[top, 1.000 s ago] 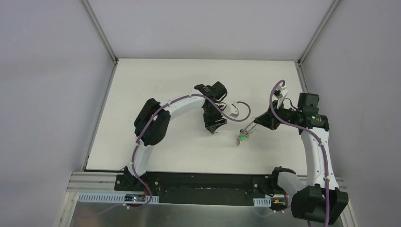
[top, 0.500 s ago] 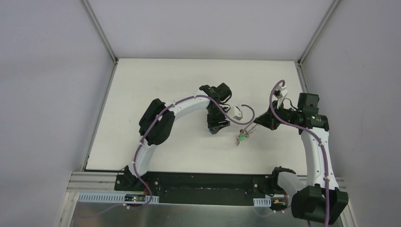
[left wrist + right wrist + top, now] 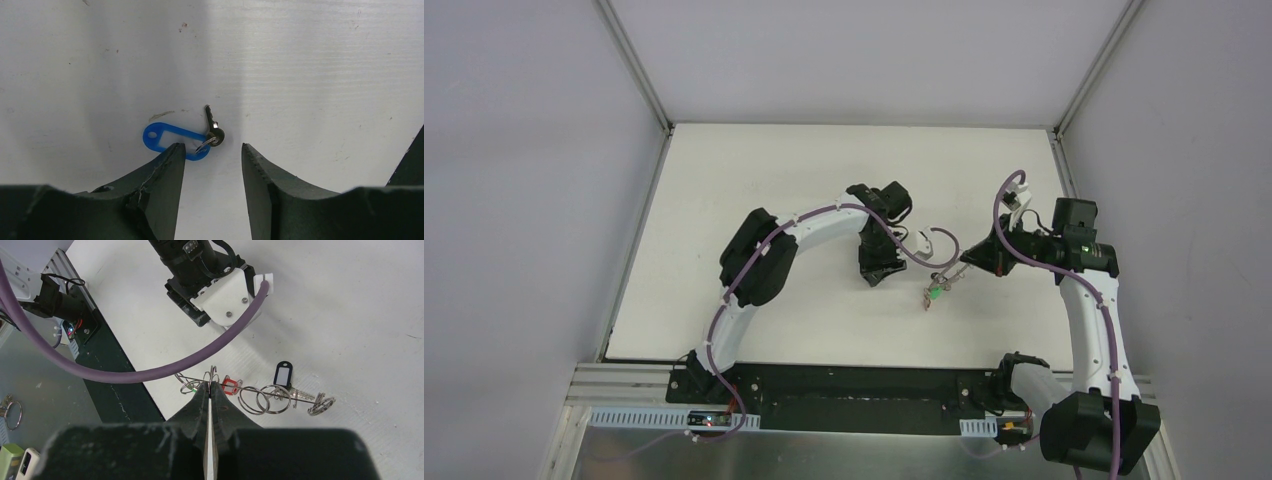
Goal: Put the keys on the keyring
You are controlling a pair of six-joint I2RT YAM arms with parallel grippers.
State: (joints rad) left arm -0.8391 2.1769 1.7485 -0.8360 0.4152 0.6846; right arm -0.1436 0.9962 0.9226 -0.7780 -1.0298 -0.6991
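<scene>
the left pincer (image 3: 212, 156) hangs over the white desk (image 3: 325, 75) with its jaws released and nothing between them. just past its fingertips lies a small silver key (image 3: 213, 128), flat on the desk, joined by a little ring to a blue tag (image 3: 167, 137). the tip of the left-hand finger (image 3: 167, 165) covers the lower edge of that tag in the left wrist view; whether it touches, i cannot tell.

the right pincer (image 3: 210, 388) is clenched on the wire of the keyring (image 3: 260, 393), which shows edge-on with several loops along it. on the keyring are a black tag (image 3: 283, 374), a red tag (image 3: 229, 386) and a green tag (image 3: 189, 389). from above, the keyring sits just to the right of the left pincer.
</scene>
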